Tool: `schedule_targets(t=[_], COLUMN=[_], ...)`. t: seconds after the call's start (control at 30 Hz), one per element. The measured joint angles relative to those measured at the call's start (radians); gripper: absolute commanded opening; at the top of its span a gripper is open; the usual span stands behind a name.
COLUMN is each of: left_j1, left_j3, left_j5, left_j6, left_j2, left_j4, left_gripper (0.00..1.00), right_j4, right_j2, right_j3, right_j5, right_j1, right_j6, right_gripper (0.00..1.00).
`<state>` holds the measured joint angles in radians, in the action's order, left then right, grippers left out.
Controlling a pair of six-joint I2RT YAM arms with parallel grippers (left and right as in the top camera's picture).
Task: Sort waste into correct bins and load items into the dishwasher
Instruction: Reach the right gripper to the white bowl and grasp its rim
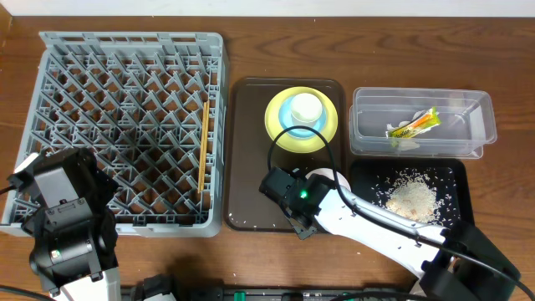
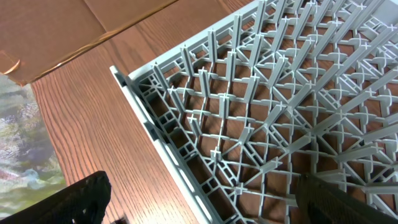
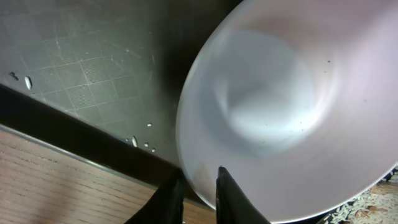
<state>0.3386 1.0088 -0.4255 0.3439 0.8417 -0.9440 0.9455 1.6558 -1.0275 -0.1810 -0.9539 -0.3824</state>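
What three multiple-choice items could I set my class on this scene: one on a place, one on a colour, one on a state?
1. Where do the chopsticks lie?
A. on the floor
B. in a drawer
C. in the grey rack

2. What colour is the plate under the blue bowl?
A. red
B. yellow
C. black

3. How does the left gripper stand?
A. open, fingers wide apart
B. shut on a spoon
C. shut tight on nothing

Answers:
1 C: the overhead view shows them inside the rack, near its right side.
2 B: a yellow rim shows all round the bowl.
3 A: the left wrist view shows its two fingertips at opposite sides of the picture, with nothing between them but the rack below.
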Motion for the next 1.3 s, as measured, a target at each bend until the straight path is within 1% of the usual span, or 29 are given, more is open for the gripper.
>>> schedule_targets(t=[0.13, 0.2, 0.23, 0.63, 0.9, 1.03, 1.07, 1.1, 1.13, 1.3], left_j1=[0.0, 0.0, 0.0, 0.0, 0.0, 0.0, 0.0, 0.0, 0.0, 0.0], left_j3=[0.0, 0.0, 0.0, 0.0, 0.0, 0.0, 0.0, 0.0, 0.0, 0.0], left_j5=[0.0, 0.0, 0.0, 0.0, 0.0, 0.0, 0.0, 0.0, 0.0, 0.0], left_j6=[0.0, 0.0, 0.0, 0.0, 0.0, 0.0, 0.0, 0.0, 0.0, 0.0], left_j2=[0.0, 0.0, 0.0, 0.0, 0.0, 0.0, 0.0, 0.0, 0.0, 0.0], left_j4=[0.0, 0.0, 0.0, 0.0, 0.0, 0.0, 0.0, 0.0, 0.0, 0.0], left_gripper=[0.95, 0.96, 0.95, 0.95, 0.95, 0.95, 0.96, 0.96, 0.95, 0.95], right_j4=[0.005, 0.005, 0.004, -0.007, -0.015, -0.021, -0.023, -0.029, -0.039, -0.058], right_j2=[0.0, 0.0, 0.0, 0.0, -0.03, -0.044, -0.044, -0.044, -0.044, -0.044], right_j3=[0.0, 0.0, 0.0, -0.005, -0.105, -0.117, -0.116, -0.113, -0.106, -0.062], right_j5=[0.002, 0.005, 0.006, 0.008, 0.045, 0.07, 0.073, 0.074, 0.077, 0.101], right_j1=[0.0, 0.0, 0.0, 0.0, 0.0, 0.0, 0.0, 0.0, 0.0, 0.0], right_j6=[0.0, 0.0, -0.001, 0.0, 0.034, 0.057, 0.059, 0.061, 0.06, 0.077], right_gripper=[0.16, 0.1, 0.02, 0.01, 0.01, 0.01, 0.04, 0.12, 0.17, 0.25])
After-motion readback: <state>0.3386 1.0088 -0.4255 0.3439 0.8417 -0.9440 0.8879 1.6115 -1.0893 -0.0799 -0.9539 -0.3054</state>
